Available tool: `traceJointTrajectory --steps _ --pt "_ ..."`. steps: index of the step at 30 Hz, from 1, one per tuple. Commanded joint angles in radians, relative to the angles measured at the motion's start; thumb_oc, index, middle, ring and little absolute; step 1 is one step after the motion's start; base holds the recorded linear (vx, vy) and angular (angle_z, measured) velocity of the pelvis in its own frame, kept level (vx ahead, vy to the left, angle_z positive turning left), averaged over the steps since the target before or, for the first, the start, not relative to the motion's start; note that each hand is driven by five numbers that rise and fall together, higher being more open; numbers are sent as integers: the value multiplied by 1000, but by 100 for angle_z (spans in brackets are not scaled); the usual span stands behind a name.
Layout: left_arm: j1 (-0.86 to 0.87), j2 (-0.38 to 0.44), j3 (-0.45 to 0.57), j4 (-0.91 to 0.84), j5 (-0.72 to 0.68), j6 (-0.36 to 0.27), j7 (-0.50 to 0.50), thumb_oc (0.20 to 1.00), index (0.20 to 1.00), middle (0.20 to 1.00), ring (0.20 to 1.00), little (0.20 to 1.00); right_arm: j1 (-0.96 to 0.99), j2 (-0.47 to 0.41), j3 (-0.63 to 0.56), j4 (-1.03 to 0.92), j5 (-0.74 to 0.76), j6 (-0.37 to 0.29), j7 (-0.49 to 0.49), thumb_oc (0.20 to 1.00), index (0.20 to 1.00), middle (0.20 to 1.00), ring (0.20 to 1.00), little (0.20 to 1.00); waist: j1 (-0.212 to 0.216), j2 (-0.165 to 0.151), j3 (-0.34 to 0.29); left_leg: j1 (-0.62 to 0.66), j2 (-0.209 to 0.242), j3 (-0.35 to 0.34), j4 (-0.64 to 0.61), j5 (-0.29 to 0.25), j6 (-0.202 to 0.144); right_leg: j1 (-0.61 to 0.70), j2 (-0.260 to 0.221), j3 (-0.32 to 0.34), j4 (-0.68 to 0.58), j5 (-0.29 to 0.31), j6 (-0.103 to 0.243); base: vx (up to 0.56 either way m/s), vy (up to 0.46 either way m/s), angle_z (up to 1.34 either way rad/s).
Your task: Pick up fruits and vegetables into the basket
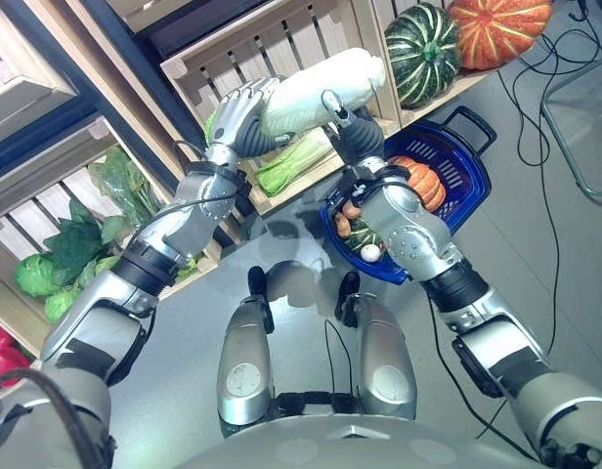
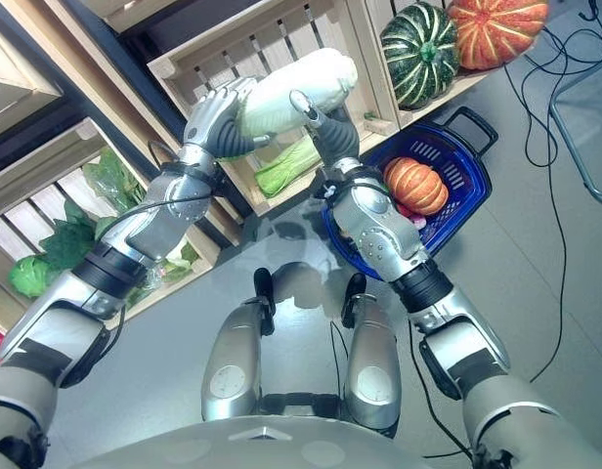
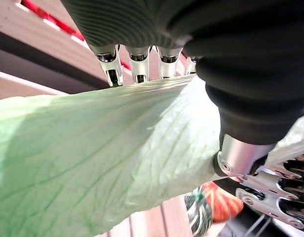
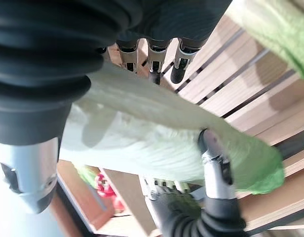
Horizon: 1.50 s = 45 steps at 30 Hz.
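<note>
From the left eye view, wooden crates (image 1: 281, 49) are standing on a grey floor (image 1: 565, 234), with a blue basket (image 1: 467, 171) sitting beside them and holding an orange pumpkin (image 1: 425, 179). The left hand is holding a long pale cabbage (image 1: 325, 88) up in front of the crates, beside the basket. In the left wrist view, the left hand (image 3: 142, 64) is curling over its pale green, veiny leaf. In the right wrist view, the right hand (image 4: 152, 59) is open around it.

Crates: slatted wooden crates (image 1: 281, 44) line the upper left of the frame.
Floor: grey floor (image 1: 536, 234) spreads across the right and lower centre.
</note>
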Motion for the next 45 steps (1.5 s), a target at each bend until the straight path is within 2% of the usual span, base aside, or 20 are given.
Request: traceJointTrajectory --steps 1,4,7,12,13,14,17,21,24,25,26,28,30,31,33,34,35,38,41,45 --pt "-39 -22 -105 -129 29 6 -153 200 200 200 200 200 -121 70 65 -94 -12 -22 173 1000 1000 1000 1000 1000 -3 -13 -62 14 -44 46 55 -121 32 75 -37 23 -142 53 91 0 0 0" --pt "-38 -17 -136 -145 69 14 -223 200 200 200 200 200 -142 69 88 -120 -8 -2 179 1000 1000 1000 1000 1000 2 -8 -65 14 -46 43 56 -121 31 80 -41 19 -148 56 93 0 7 4" --pt "-42 -10 -165 -145 117 25 -272 200 200 200 200 200 -166 62 103 -106 -25 20 134 1000 1000 1000 1000 1000 5 -4 -68 18 -47 43 50 -121 31 83 -43 18 -154 57 97 -2 12 8" --pt "-54 -6 -199 -139 138 72 -305 200 200 200 200 200 -190 55 95 -61 -64 -29 11 1000 1000 1000 1000 1000 5 -2 -65 26 -44 44 37 -117 29 97 -43 13 -173 61 98 0 0 0" --pt "-54 -8 -203 -134 141 79 -308 200 200 200 200 200 -190 57 88 -49 -64 -54 3 912 912 912 912 912 4 0 -65 27 -43 44 35 -117 29 99 -44 12 -175 61 98 0 0 0" --pt "-53 -11 -207 -129 140 87 -306 200 200 200 200 200 -188 61 78 -39 -61 -73 3 200 200 200 200 200 2 1 -63 28 -43 45 35 -118 28 101 -43 12 -176 60 98 0 0 0" --pt "-48 -25 -221 -118 145 99 -290 200 200 200 200 200 -184 79 52 -12 -44 -123 -5 200 200 200 200 200 0 8 -63 31 -43 43 32 -121 28 104 -44 11 -178 58 99 0 0 0" --pt "-80 -58 -249 -72 139 114 -282 200 200 200 200 200 -220 118 60 93 -95 -135 -24 200 200 200 200 200 -2 18 -65 26 -44 37 40 -121 22 100 -47 17 -174 59 98 2 19 0" --pt "-113 -54 -247 -55 81 121 -292 200 200 200 200 200 -249 110 61 122 -124 -151 -25 200 200 200 200 200 -6 25 -70 28 -44 39 33 -120 22 99 -48 17 -177 58 97 -9 36 -3" --pt "-122 -50 -240 -46 33 123 -295 545 545 545 545 545 -258 101 61 117 -153 -153 -29 200 200 200 200 200 -9 26 -72 30 -44 40 29 -118 21 99 -49 19 -180 59 98 0 0 0" --pt "-129 -49 -232 -34 1 121 -298 1000 1000 1000 1000 1000 -260 99 60 112 -168 -152 -37 200 200 200 200 200 -12 27 -73 31 -43 42 27 -116 20 98 -50 20 -181 61 99 0 0 0" --pt "-152 -44 -223 -7 -46 119 -292 1000 1000 1000 1000 1000 -262 98 57 108 -180 -152 -38 200 200 200 200 200 -18 28 -71 35 -43 45 28 -115 19 96 -50 24 -177 61 99 0 0 0" --pt "-194 -36 -213 53 -155 128 -275 1000 1000 1000 1000 1000 -263 86 57 95 -183 -144 -40 200 200 200 200 200 -31 28 -74 42 -41 51 23 -113 20 93 -51 30 -172 61 100 0 0 0" --pt "-208 -34 -204 78 -196 135 -261 903 903 903 903 903 -264 76 52 90 -179 -142 -37 200 200 200 200 200 -37 28 -74 43 -40 55 20 -112 19 90 -50 34 -170 60 100 0 0 0" --pt "-233 -32 -191 130 -261 141 -217 918 918 918 918 918 -256 56 42 74 -167 -145 -32 200 200 200 200 200 -51 29 -75 45 -38 60 14 -108 19 82 -47 42 -167 60 101 -30 19 -8" --pt "-241 -31 -183 153 -290 142 -201 868 868 868 868 868 -254 45 34 66 -163 -149 -29 200 200 200 200 200 -57 28 -75 45 -37 64 13 -107 19 78 -46 45 -166 60 102 -50 6 -16" --pt "-245 -29 -172 175 -330 140 -186 1000 1000 1000 1000 1000 -249 34 24 57 -164 -156 -28 200 200 200 200 200 -62 28 -73 44 -36 67 11 -105 19 73 -45 47 -165 61 101 -60 6 -20" --pt "-224 -37 -152 206 -408 157 -149 1000 1000 1000 1000 1000 -226 5 -10 31 -183 -185 -12 200 200 200 200 200 -74 25 -68 37 -32 74 5 -102 20 59 -37 52 -163 59 101 -79 -12 -14" --pt "-123 -36 -117 161 -397 156 -95 1000 1000 1000 1000 1000 -184 -41 -69 -8 -215 -224 7 200 200 200 200 200 -71 22 -58 22 -31 73 4 -100 22 46 -31 47 -164 60 100 -114 -69 -17" --pt "155 -46 2 45 -417 76 28 1000 1000 1000 1000 1000 -50 -132 -246 -124 -384 -303 -28 200 200 200 200 200 -64 18 -31 18 -27 71 8 -107 25 53 -23 26 -162 55 95 -50 -100 -6"
